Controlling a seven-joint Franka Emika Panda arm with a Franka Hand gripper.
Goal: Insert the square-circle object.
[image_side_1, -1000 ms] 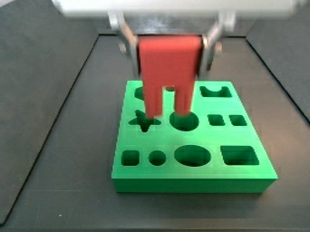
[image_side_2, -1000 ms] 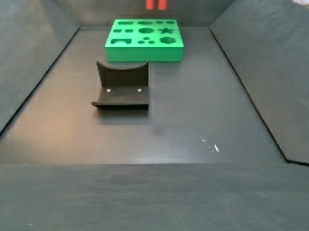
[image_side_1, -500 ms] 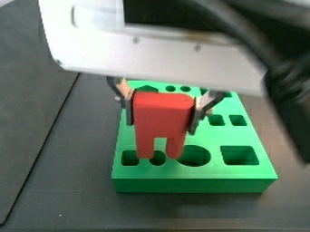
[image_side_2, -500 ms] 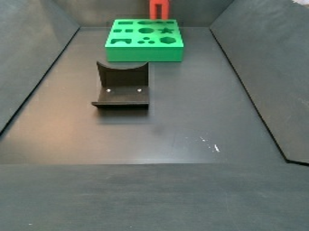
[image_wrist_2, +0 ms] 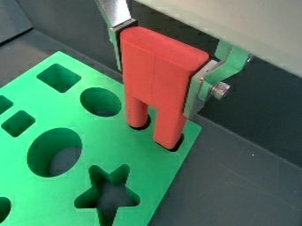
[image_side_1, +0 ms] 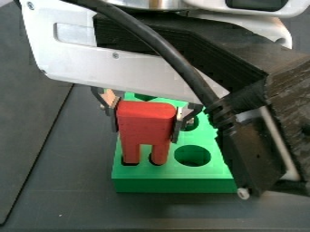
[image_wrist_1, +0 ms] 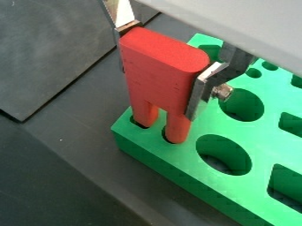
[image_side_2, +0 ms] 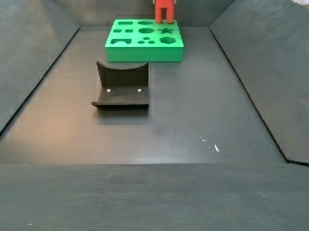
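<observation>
1. Against half a second ago, the gripper (image_side_1: 148, 107) sits lower in the side view, and the red two-pronged piece (image_side_1: 145, 132) it carries now has its prong ends in holes at the corner of the green board (image_side_1: 208, 178).
2. In both wrist views the silver fingers (image_wrist_1: 210, 83) press against the red piece's flanks, closed on it; its prong tips (image_wrist_2: 167, 139) enter the board (image_wrist_2: 48, 110).
3. In the far side view the red piece (image_side_2: 163, 10) stands at the top centre, over the board's (image_side_2: 145, 52) back edge.
4. The fixture (image_side_2: 122, 87) stands on the dark floor, centre-left, well apart from the board.
5. The arm's housing (image_side_1: 133, 50) blocks much of the board; the square-circle object is the red piece in the gripper.
</observation>
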